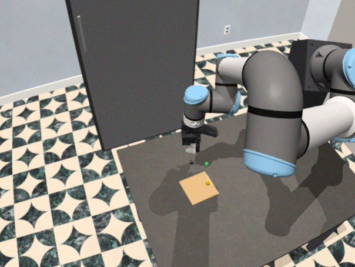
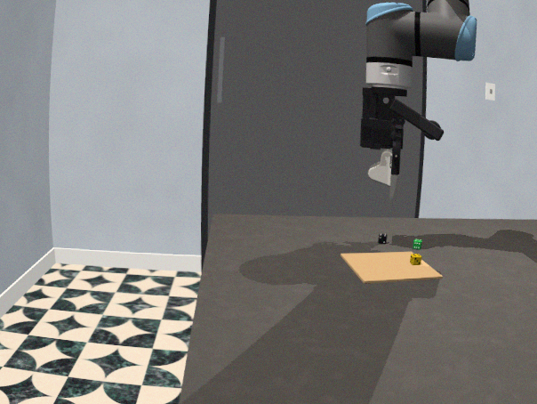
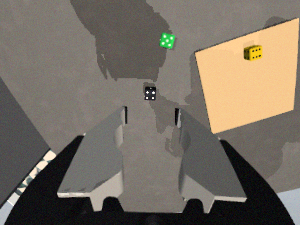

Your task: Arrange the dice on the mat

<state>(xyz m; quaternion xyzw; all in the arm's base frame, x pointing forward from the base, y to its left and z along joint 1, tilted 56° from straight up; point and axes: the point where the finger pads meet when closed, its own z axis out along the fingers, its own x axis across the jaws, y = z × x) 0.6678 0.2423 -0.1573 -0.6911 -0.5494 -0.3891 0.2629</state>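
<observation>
Checkered green-and-cream tiles [image 1: 44, 123] ran around a dark grey worktop [image 1: 235, 212] in the top view, with a tall grey cabinet [image 1: 132, 67] standing at the worktop's far-left corner. And there was the arm [image 1: 273, 112], sweeping in from the right side, its gripper [image 1: 192, 150] hanging high over the far part of the surface, fingers drawn in narrow with nothing between them. Right below it sat the black die [image 1: 191, 162], the green die [image 1: 206, 163] just beside it toward the right, both on bare worktop. The tan mat [image 1: 198, 187] lay nearer the middle, and the yellow die [image 1: 207, 183] rested on it, close to its right-hand corner.

Over to the exterior view: the gripper [image 2: 391, 178] was well up in the air, clear of everything, in front of the cabinet [image 2: 289, 111]. Down on the worktop [image 2: 311, 334] the black die [image 2: 382, 238] and green die [image 2: 417, 243] sat just beyond the mat's far edge, apart from each other. The yellow die [image 2: 415, 259] stood flat on the mat [image 2: 382, 267], near its far-right corner.

Wrist view now, looking straight down between the two grey fingers, which stood close together and gripped nothing. The black die [image 3: 150, 93] showed just ahead of the fingertips with four white pips up. The green die [image 3: 167, 41] lay further out, showing five. The yellow die [image 3: 252, 52] was on the mat [image 3: 240, 94], six pips on its visible side; its top number I could not tell
</observation>
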